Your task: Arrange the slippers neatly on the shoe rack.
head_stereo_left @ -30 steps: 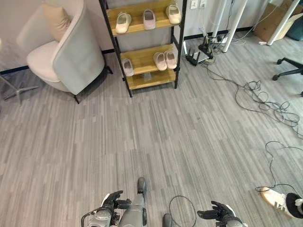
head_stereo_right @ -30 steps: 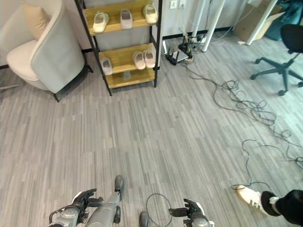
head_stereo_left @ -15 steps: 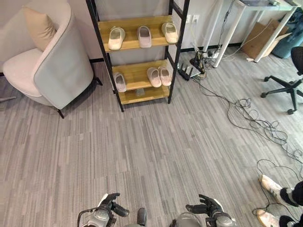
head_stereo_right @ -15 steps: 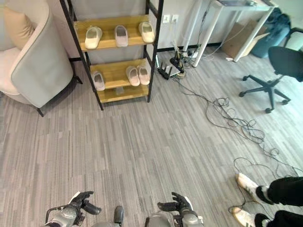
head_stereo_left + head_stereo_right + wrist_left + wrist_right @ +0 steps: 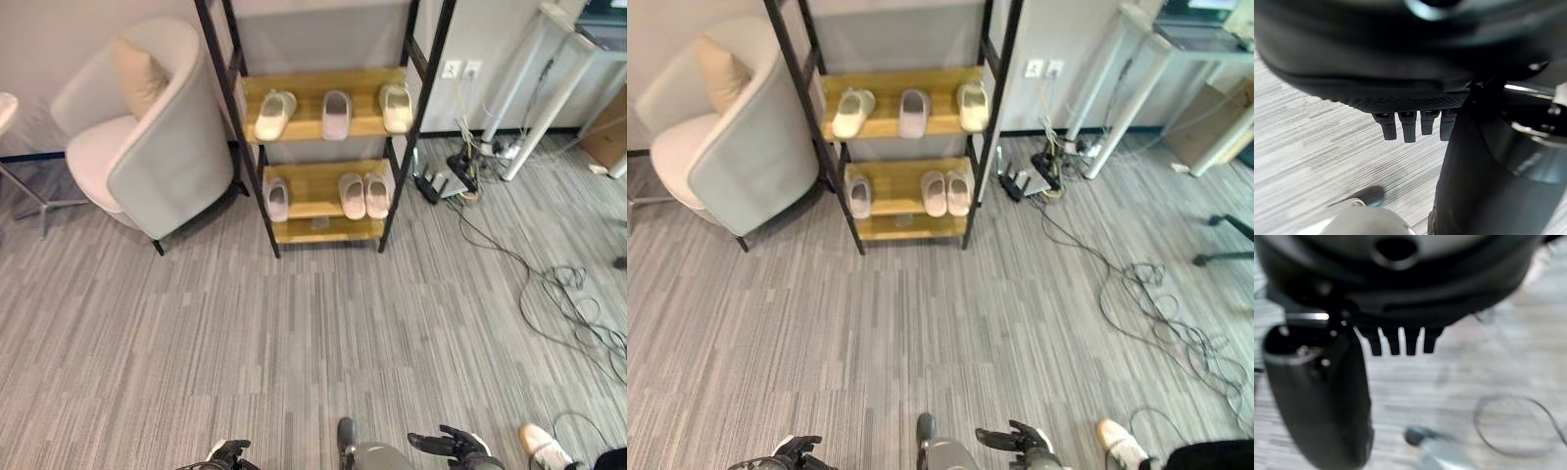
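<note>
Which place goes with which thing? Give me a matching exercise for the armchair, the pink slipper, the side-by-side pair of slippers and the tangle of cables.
Things:
1. armchair
2. pink slipper
3. pair of slippers
4. cables

Places:
A. lower shelf of the shoe rack, toward its right end
B. on the floor, right of the rack
C. middle of the upper shelf
D. left of the rack, with a cushion on it

Pairs: 1-D, 2-C, 3-A, 4-B
</note>
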